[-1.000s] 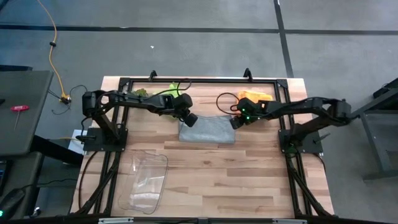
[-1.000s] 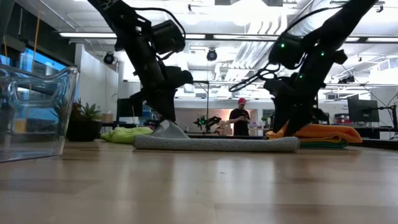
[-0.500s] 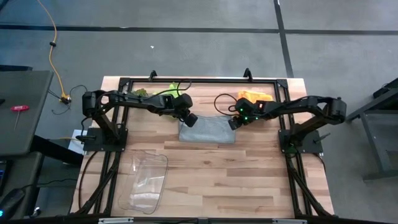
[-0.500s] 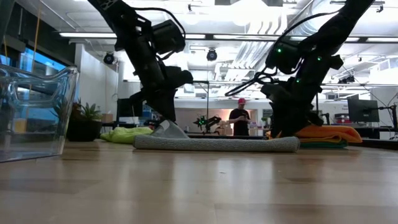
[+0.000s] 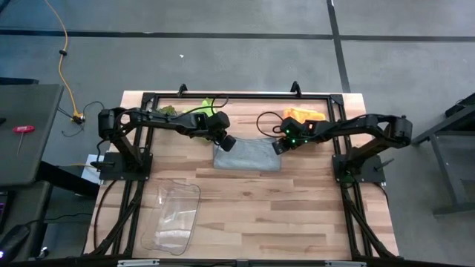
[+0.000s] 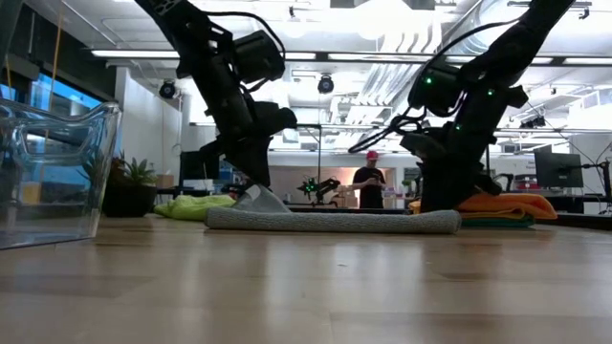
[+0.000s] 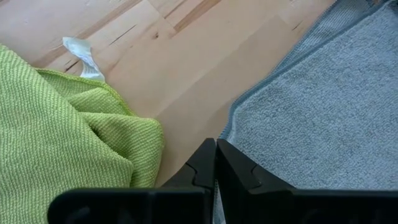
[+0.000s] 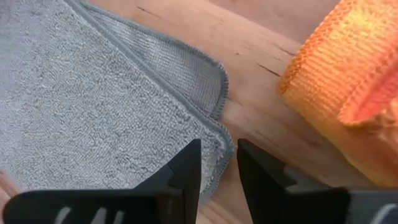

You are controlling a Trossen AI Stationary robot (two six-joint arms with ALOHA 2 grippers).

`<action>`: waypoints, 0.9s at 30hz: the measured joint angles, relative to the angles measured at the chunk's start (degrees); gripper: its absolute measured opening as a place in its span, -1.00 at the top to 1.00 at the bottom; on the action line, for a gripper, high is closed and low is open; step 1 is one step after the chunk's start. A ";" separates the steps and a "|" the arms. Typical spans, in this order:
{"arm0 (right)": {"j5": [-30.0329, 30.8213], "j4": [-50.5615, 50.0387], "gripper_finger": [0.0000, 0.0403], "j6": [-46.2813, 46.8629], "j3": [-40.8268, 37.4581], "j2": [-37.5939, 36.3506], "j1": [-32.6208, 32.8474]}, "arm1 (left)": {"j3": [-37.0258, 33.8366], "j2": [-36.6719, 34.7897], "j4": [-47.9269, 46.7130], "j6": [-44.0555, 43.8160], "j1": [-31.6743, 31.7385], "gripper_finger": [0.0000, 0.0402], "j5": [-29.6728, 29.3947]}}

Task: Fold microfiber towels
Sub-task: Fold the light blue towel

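A grey towel [image 5: 247, 156] lies folded flat in the middle of the table, two layers showing at its far right corner [image 8: 211, 81]. My left gripper [image 5: 226, 142] is shut on its far left corner. My right gripper [image 5: 279, 146] stands at the far right corner, open by a narrow gap, one finger on each side of the towel's edge [image 8: 221, 146]. A lime green towel [image 5: 168, 110] lies crumpled at the far left. An orange towel [image 5: 304, 115] lies at the far right. My left gripper pinches the grey towel's far left corner [image 7: 227, 132] between its two shut fingers, slanting down from above and from the table's left. That corner stands a little raised [image 6: 256, 199], and the rest of the towel lies flat on the table.
A clear plastic bin [image 5: 174, 216] stands near the front left. The orange towel [image 6: 497, 204] rests on a darker cloth [image 6: 497, 222]. Black frame rails [image 5: 245, 95] run along the table's far edge. A person [image 6: 368, 182] stands far off in the room behind.
My right arm has leaned a little lower over the grey towel's far right corner. The towel lies as before, and my left gripper keeps its hold.
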 joint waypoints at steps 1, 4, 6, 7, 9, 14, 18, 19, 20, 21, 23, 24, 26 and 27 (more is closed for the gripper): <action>0.02 0.13 0.53 0.01 0.00 0.00 0.00 | 0.00 0.00 0.00 -0.02 0.00 1.00 0.00; 0.52 0.24 0.54 0.02 0.00 0.00 0.00 | 0.00 0.00 -0.02 0.07 0.00 1.00 0.01; 0.64 0.69 0.56 0.04 0.00 0.00 -0.02 | 0.00 0.00 -0.02 -0.02 0.00 1.00 0.04; 0.66 0.73 0.58 0.03 0.00 0.00 -0.01 | 0.00 0.00 -0.02 -0.02 0.00 1.00 0.04; 0.66 0.65 0.66 0.02 0.00 0.00 0.00 | 0.00 0.02 -0.04 -0.02 0.00 1.00 0.07; 0.68 0.51 0.95 -1.29 0.00 0.00 0.00 | 0.00 0.02 -0.19 -0.02 0.30 1.00 0.17; 0.48 -0.27 0.97 -2.19 0.00 -0.30 0.00 | 0.00 -0.69 -0.82 0.26 1.20 1.00 1.14; 0.24 -0.40 0.98 -2.44 0.00 -0.66 0.00 | 0.00 -1.29 -1.00 0.55 1.38 1.00 1.11; 0.06 -0.43 0.99 -2.53 0.00 -1.26 0.01 | 0.06 -1.93 -0.99 0.59 1.54 1.00 1.09; 0.04 -0.54 0.99 -2.58 0.00 -2.09 0.18 | 0.08 -2.66 -1.47 0.51 1.81 1.00 1.16; 0.10 -0.59 0.99 -2.65 0.00 -3.84 0.54 | 0.07 -4.36 -3.15 0.33 2.27 1.00 2.02; 0.16 -0.73 0.99 -2.96 0.00 -4.95 0.78 | 0.07 -5.33 -3.60 0.33 2.44 1.00 2.29; 0.16 -0.54 1.00 -3.62 0.00 -7.04 1.13 | 0.07 -6.97 -5.45 0.28 2.50 1.00 2.34; 0.17 -0.73 1.00 -3.65 0.00 -7.95 1.26 | 0.07 -7.76 -6.87 0.24 2.37 1.00 2.29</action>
